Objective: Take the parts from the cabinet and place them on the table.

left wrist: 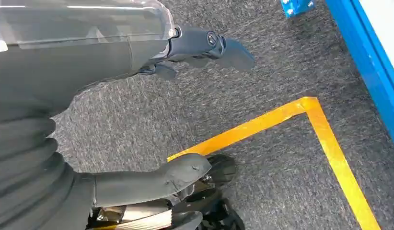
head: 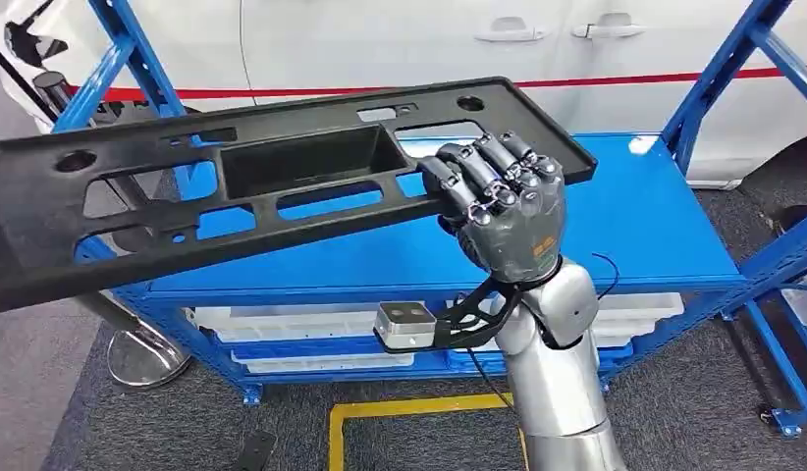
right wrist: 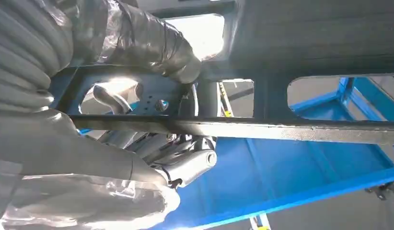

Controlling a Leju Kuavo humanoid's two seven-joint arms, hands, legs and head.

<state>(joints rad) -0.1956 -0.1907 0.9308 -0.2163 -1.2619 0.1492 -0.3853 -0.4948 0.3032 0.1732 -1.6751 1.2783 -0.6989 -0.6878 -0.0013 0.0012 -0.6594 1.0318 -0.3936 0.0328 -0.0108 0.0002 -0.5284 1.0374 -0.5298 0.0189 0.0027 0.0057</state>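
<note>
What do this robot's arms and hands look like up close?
The right arm is a smooth silver tube with a thin black cable. Its right hand is dark grey metal with jointed black fingers. A small grey camera box sits on a black bracket at the wrist.

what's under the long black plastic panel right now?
Under the long black plastic panel, the blue metal shelf top shows through its cutouts. The right robot hand grips its near edge. Shelf areas under solid plastic are hidden.

We see the right hand [head: 503, 201] gripping a long black panel [head: 233, 186] near its right end, fingers curled over its near edge. The panel hangs tilted above the blue shelf [head: 635, 231], with a white car [head: 380, 44] behind it.
</note>
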